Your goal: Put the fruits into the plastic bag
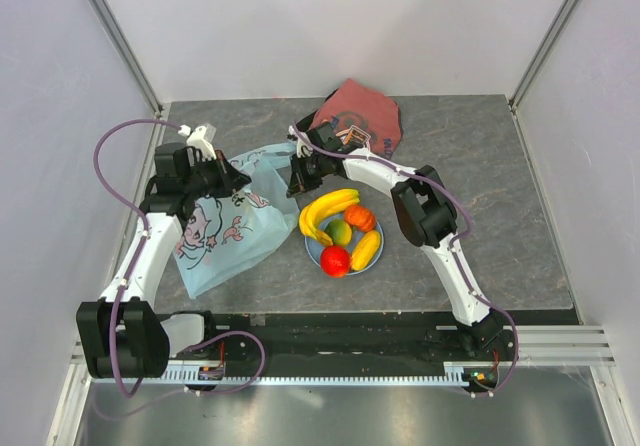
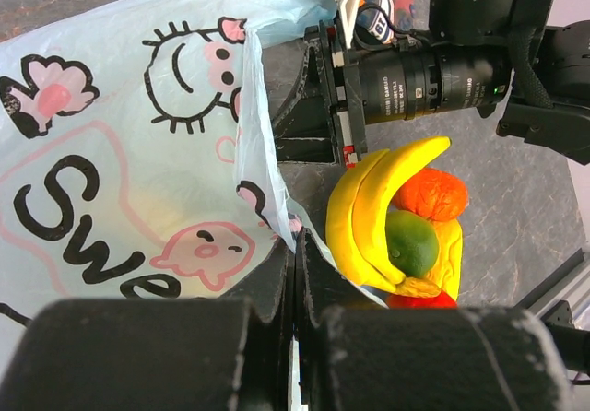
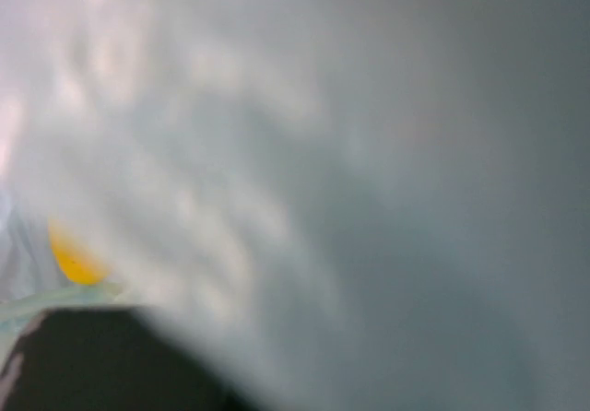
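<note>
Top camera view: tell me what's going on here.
Both arms are at the plastic bag, which lies on the table. The left gripper is pinched shut on the bag's edge. The right gripper sits at the same opening, but its own camera shows only a pale blur, so its jaws cannot be read. No fruit is bagged yet: the bananas, red fruit, green fruit, orange fruit and yellow oblong fruit all sit on the blue plate beside the bag.
</note>
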